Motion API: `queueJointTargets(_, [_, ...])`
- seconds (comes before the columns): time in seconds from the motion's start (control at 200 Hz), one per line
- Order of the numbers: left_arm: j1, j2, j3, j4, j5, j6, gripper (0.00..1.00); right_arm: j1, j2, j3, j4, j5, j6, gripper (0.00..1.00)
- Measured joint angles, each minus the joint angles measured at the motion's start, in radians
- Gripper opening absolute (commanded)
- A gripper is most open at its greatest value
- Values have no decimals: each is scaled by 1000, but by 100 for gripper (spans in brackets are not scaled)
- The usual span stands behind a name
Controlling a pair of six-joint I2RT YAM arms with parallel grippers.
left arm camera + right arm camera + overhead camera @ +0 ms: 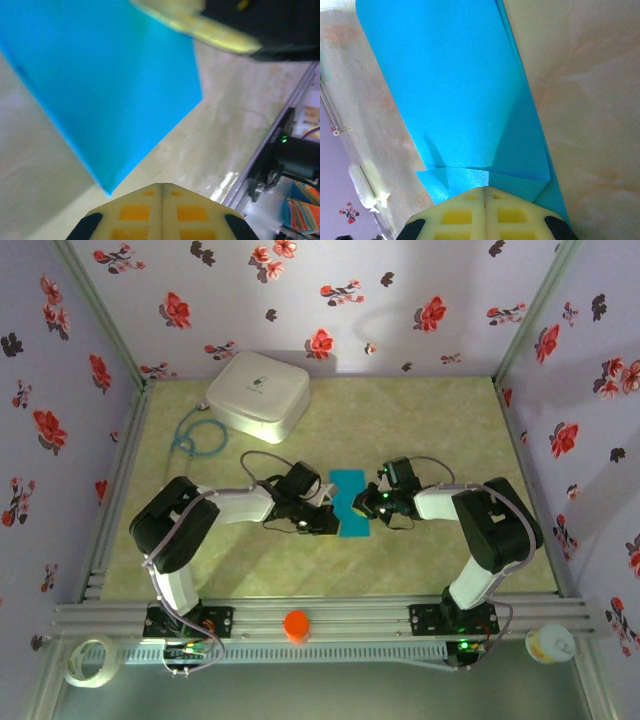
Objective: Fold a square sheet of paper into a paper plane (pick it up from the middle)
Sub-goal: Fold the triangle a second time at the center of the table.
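On the middle of the desk [430,430] lies the partly folded square sheet of paper [350,502], flanked by the left pincer [161,192] and right pincer [485,194], both closed, the right tip apparently pressing a folded flap flat to set the crease.

Top view: two arms, the left arm [180,530] and the right arm [495,525], stand at the near edge of one desk [420,430], which is enclosed by three flowered walls [330,320]. The desk carries one piece of blue paper [352,502], one white box [258,393] and one coiled cable [200,437]. The front rail and ledge hold three single items: one orange cap [296,625], one tape roll [90,660] and one small tub [550,643].
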Motion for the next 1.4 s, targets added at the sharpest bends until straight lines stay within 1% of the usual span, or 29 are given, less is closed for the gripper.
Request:
queueJointTargets(0.195, [20,78,116,8,6,-3,4,-1,-6,-5,-1,3,0,0])
queueJointTargets(0.305, [21,133,145,-3,-10,5,4,-3,-10,-8,-1,5,0,0])
queueJointTargets(0.415, [21,174,143,-35,-37,8,3,-3,-10,-9,-1,5,0,0])
queueJointTargets(0.485, [23,179,138,-26,-31,8,1,-4,-11,-9,-1,5,0,0])
queueJointTargets(0.72, [23,154,62,90,-29,-8,0,-4,-36,-8,-36,5,-1,0])
queueJointTargets(0.91, [23,152,55,107,-29,-19,0,49,-50,-1,-35,-3,0,0])
queueJointTargets(1.04, [23,151,55,106,-30,-19,0,74,-27,-1,-30,-2,1,0])
queueJointTargets(1.25, [23,151,55,106,-31,-19,0,44,-1,6,-29,-28,0,0])
queueJointTargets(1.405, [23,152,55,105,-31,-19,0,-26,6,6,-19,-50,-3,0])
